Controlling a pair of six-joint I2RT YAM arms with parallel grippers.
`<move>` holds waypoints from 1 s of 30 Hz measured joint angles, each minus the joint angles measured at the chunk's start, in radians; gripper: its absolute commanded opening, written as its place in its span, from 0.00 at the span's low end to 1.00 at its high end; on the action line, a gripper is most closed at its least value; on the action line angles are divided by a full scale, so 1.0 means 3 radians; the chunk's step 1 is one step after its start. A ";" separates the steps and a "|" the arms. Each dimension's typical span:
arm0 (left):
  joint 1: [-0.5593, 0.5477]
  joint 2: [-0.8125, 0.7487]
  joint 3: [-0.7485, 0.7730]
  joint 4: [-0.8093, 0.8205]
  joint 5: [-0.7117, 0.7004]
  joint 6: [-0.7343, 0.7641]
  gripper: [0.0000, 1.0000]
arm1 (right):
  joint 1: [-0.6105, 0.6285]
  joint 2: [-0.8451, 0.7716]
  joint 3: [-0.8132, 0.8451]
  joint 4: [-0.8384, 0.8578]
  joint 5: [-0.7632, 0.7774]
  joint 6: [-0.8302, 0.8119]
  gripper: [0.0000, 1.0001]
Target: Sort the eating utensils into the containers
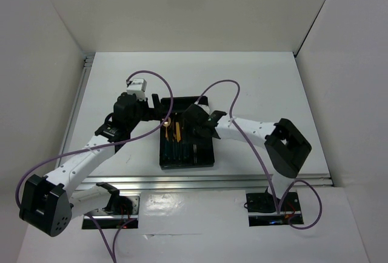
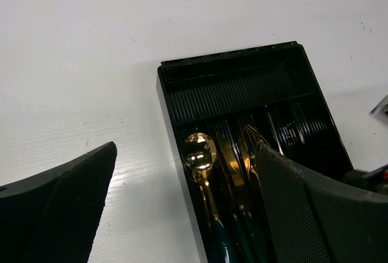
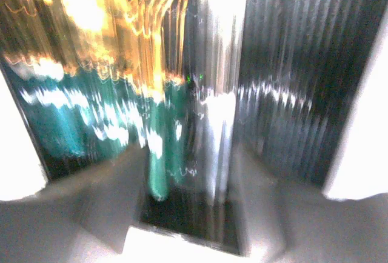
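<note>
Top external shows the black tray (image 1: 188, 165) directly beneath the right gripper (image 1: 197, 125), with the left gripper (image 2: 185, 160) hanging over the tray's left wall. The left jaws are spread wide and carry nothing. Below and ahead of them a gold spoon (image 2: 199, 149), knife (image 2: 229, 161) and fork (image 2: 250, 137) lie in the lengthwise compartments.

The right wrist view is badly smeared, yet its fingers stand apart. A green handle (image 3: 159, 154) and a thin silver piece (image 3: 215, 136) sit in the gap below, neither visibly pinched.

The risks, as a judgement:
- **Crowding:** both grippers are close over one tray, so a lift or sweep by either could knock the other or shove the tray.
- **Snagging:** a finger drawn out low could hook a handle and flip it across a divider.
- **Missorting:** the silver piece, so close to the green handle, may be in the wrong compartment.
</note>
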 measured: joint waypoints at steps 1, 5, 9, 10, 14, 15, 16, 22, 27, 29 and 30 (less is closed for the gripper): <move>0.0000 0.0000 0.0000 0.0000 0.0000 0.0000 1.00 | -0.0006 -0.0083 0.0036 0.0117 -0.0014 -0.0022 0.76; 0.0011 -0.0001 0.0000 -0.0033 0.0000 -0.0005 1.00 | -0.0004 -0.0212 0.0094 0.0094 0.0075 -0.0100 0.79; 0.0055 -0.0011 0.0003 -0.0136 -0.0003 -0.0062 1.00 | -0.0003 -0.0289 0.0094 0.0015 0.0170 -0.0186 0.85; 0.0065 -0.0020 0.0003 -0.0164 -0.0004 -0.0075 1.00 | -0.0003 -0.0345 0.0094 0.0005 0.0200 -0.0210 0.87; 0.0094 -0.0027 0.0009 -0.0234 -0.0003 -0.0089 1.00 | -0.0001 -0.0702 0.0099 -0.0020 0.0303 -0.0281 0.90; 0.0098 -0.0027 0.0009 -0.0243 -0.0001 -0.0093 1.00 | -0.0001 -0.0811 0.0102 -0.0022 0.0328 -0.0299 0.89; 0.0100 -0.0027 0.0009 -0.0244 0.0000 -0.0098 1.00 | -0.0001 -0.0916 0.0107 -0.0020 0.0361 -0.0317 0.89; 0.0100 -0.0013 0.0009 -0.0243 0.0025 -0.0121 1.00 | 0.0000 -0.1287 0.0126 -0.0050 0.0628 -0.0342 0.89; 0.0099 0.0011 0.0009 -0.0240 0.0060 -0.0155 1.00 | 0.0000 -0.1308 0.0099 -0.0107 0.0776 -0.0365 0.07; 0.0100 0.0018 0.0009 -0.0235 0.0062 -0.0156 1.00 | 0.0000 -0.1308 0.0098 -0.0156 0.0811 -0.0336 0.00; 0.0099 0.0024 0.0009 -0.0233 0.0062 -0.0159 1.00 | 0.0000 -0.1308 0.0098 -0.0172 0.0832 -0.0329 0.00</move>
